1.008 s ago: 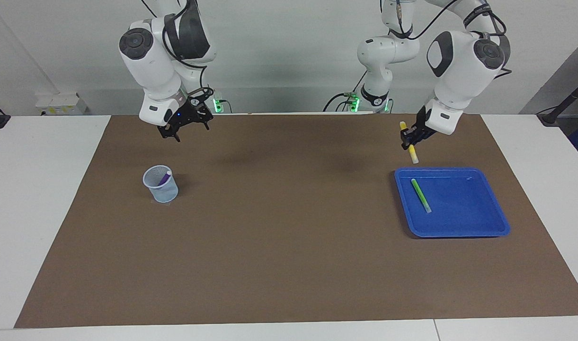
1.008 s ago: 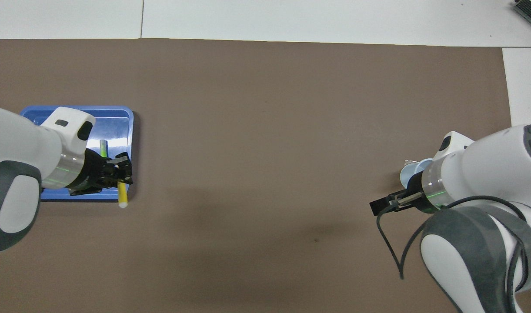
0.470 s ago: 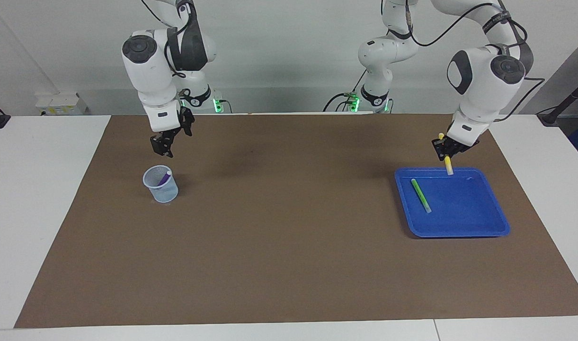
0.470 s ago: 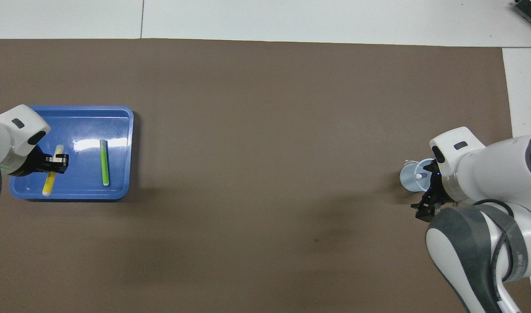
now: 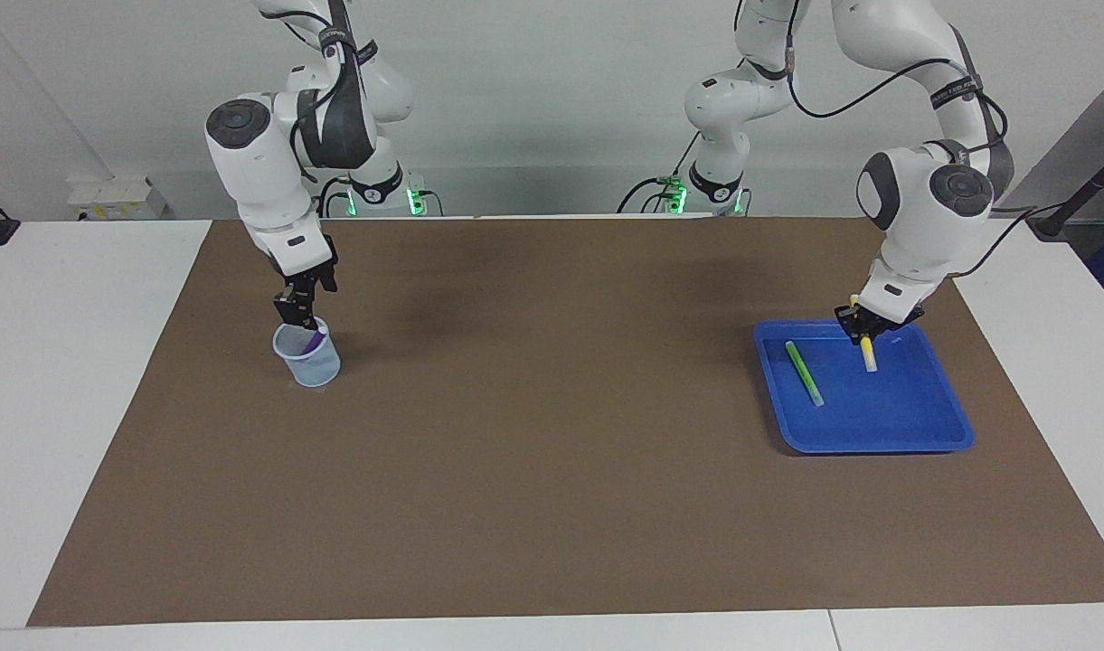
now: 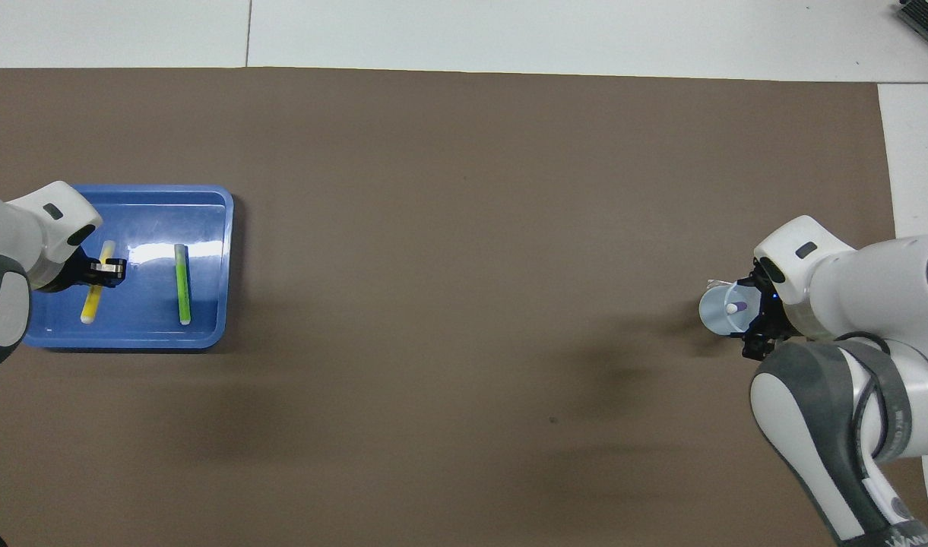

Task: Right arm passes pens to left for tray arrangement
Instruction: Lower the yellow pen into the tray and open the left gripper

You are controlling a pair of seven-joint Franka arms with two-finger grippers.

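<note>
The blue tray (image 5: 877,443) (image 6: 205,334) lies at the left arm's end of the table. A green pen (image 5: 803,372) (image 6: 181,282) lies flat in it. My left gripper (image 5: 863,321) (image 6: 106,271) is low over the tray, shut on a yellow pen (image 5: 868,354) (image 6: 93,300). That pen slants down with its pale tip still well above the tray floor. A purple pen (image 5: 314,341) (image 6: 733,308) leans in a pale translucent cup (image 5: 309,362) (image 6: 716,315) at the right arm's end. My right gripper (image 5: 297,312) (image 6: 754,346) hangs just above the cup's rim, over its edge nearer the robots.
A brown mat (image 5: 552,470) covers most of the white table (image 5: 72,362). Both arm bases with green lights stand at the robots' edge.
The left gripper carried the yellow pen from beside the tray's edge to over the tray and lowered it. The right gripper turned downward and dropped to the cup's rim.
</note>
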